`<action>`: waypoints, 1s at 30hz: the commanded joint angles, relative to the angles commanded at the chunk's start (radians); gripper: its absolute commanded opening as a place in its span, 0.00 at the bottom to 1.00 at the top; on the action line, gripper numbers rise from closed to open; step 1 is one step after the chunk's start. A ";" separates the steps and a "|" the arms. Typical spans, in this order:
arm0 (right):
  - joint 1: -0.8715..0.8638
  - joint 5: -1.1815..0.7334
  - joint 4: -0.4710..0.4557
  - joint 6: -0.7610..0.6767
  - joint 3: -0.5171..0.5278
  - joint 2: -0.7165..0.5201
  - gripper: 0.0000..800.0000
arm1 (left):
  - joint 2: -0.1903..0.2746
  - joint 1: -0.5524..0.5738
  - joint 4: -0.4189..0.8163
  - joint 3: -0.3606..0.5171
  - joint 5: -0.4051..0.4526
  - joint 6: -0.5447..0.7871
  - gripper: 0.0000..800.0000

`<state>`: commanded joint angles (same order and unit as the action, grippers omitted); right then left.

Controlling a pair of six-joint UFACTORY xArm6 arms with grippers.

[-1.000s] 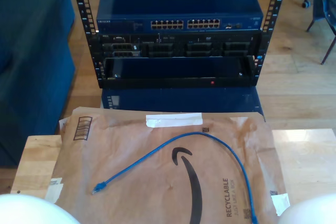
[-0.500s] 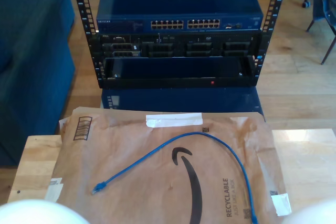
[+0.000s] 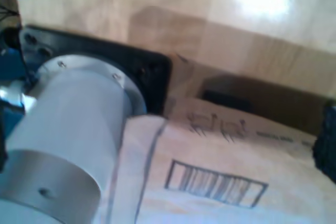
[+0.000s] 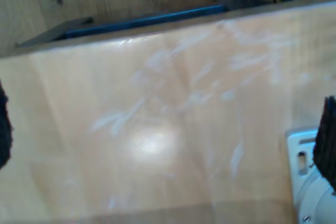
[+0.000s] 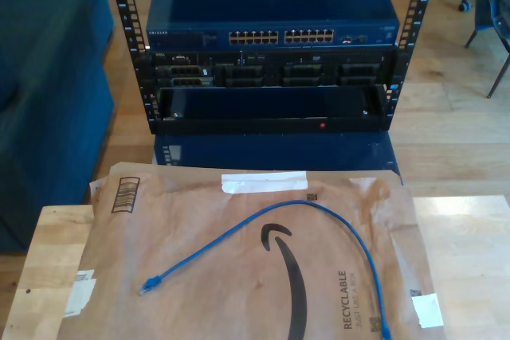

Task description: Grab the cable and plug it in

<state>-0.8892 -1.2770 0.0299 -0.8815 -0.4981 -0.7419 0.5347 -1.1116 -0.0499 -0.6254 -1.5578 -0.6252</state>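
Lying loose on the brown envelope [image 5: 239, 276]: cable [image 5: 319, 211], plug [image 5: 149, 284] toward the exterior view's left.
Envelope covers the desk [image 5: 462, 244]; switch [image 5: 271, 36] sits in the rack [image 5: 271, 61] beyond. Jaws of my first gripper and my second gripper: cannot tell whether apart or together.

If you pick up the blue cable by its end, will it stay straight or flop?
Probably flop: the cable is thin and lies in a loose curve on the paper mailer. It looks light. Its plug is small, so it may slip.
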 joint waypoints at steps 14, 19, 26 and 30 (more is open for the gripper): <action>0.655 -0.149 0.023 -0.488 -0.232 0.178 0.99 | -0.031 0.336 -0.097 -0.129 -0.068 -0.281 1.00; 0.884 -0.143 0.025 -0.652 -0.270 0.210 0.99 | -0.052 0.433 -0.098 -0.153 -0.068 -0.384 1.00; 1.100 -0.104 0.091 -0.792 -0.321 0.270 0.99 | -0.078 0.496 -0.196 -0.157 -0.061 -0.437 1.00; 1.154 -0.049 0.146 -0.795 -0.321 0.290 0.99 | -0.080 0.520 -0.230 -0.157 -0.058 -0.474 1.00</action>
<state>0.2647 -1.3261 0.1757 -1.6763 -0.8188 -0.4519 0.4549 -0.5915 -0.2800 -0.7819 -1.6161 -1.0994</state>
